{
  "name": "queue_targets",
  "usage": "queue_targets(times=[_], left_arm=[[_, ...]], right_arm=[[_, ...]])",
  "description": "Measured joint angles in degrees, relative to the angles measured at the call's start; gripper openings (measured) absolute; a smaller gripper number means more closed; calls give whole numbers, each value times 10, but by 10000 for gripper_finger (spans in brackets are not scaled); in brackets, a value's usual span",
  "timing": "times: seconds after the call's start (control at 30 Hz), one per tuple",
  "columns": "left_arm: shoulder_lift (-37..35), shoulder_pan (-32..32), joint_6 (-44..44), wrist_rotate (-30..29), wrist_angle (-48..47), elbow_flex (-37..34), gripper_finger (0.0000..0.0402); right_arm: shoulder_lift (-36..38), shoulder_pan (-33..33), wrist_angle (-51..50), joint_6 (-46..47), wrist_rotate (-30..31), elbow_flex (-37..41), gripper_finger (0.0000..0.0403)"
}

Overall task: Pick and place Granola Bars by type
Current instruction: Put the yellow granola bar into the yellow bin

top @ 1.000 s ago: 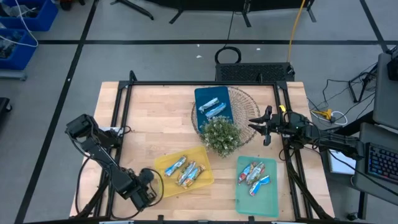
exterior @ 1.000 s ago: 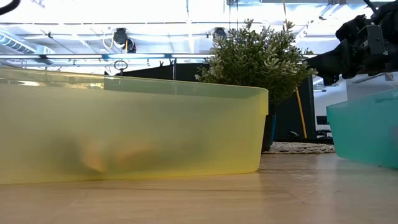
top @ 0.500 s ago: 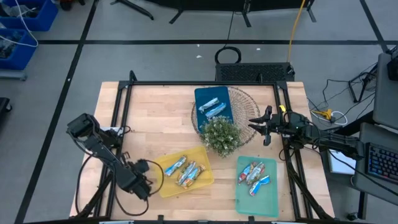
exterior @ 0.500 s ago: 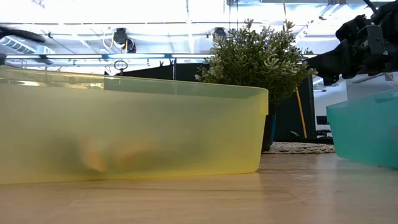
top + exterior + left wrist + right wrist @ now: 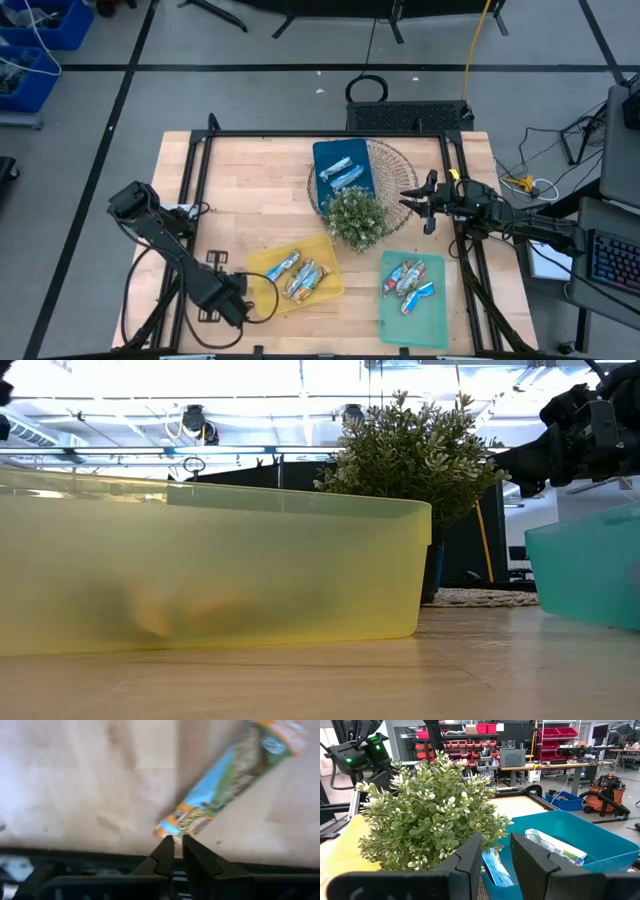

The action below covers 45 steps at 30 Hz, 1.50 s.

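Several shiny granola bars lie in the yellow tray (image 5: 298, 275), several in the teal tray (image 5: 410, 280) and two in the blue tray (image 5: 340, 173). My left gripper (image 5: 228, 295) is low at the yellow tray's near-left corner. In the left wrist view it (image 5: 178, 842) is nearly shut at one end of a blue, orange and green granola bar (image 5: 225, 780). My right gripper (image 5: 425, 203) waits open to the right of the green plant (image 5: 357, 220). In its wrist view (image 5: 496, 855) nothing is between the fingers. I cannot tell whether my left gripper has the bar between its two fingertips. The bar runs on past the fingertips, slanting off to one side over the wood. I cannot tell whether it is lifted clear.
The blue tray (image 5: 328, 152) sits on a round wicker mat (image 5: 398, 165) at the table's far middle, with the plant in front of it. The yellow tray (image 5: 258, 298) and teal tray (image 5: 412, 322) stand at the near edge. A black frame (image 5: 300, 133) rims the table.
My left gripper has moved about beside the yellow tray's near-left corner, first toward the table's left and far edges, then partly back toward the tray. The bars in the trays have stayed put.
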<state>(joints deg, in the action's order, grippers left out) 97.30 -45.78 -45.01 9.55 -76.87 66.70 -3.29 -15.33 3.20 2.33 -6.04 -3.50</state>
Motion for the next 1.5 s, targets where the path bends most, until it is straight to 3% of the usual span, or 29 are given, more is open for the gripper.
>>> queue_targets(times=[0.27,0.47,0.63,0.8,1.13,1.23,1.4,1.5], left_arm=[[12,21,78,14,121,-8,137],[42,15,147,26,123,-9,202],[73,12,156,44,129,-9,231],[91,12,156,54,151,-9,235],[123,-9,179,60,147,-7,192],[120,-9,183,58,131,-7,149],[104,6,168,83,43,-9,31],[90,16,139,84,-13,-9,17]], right_arm=[[0,0,0,0,0,0,93],[0,0,0,0,0,0,93],[0,0,0,0,0,0,93],[0,0,0,0,0,0,93],[0,0,0,0,0,0,93],[0,0,0,0,0,0,93],[0,0,0,0,0,0,93],[0,0,0,0,0,0,93]])
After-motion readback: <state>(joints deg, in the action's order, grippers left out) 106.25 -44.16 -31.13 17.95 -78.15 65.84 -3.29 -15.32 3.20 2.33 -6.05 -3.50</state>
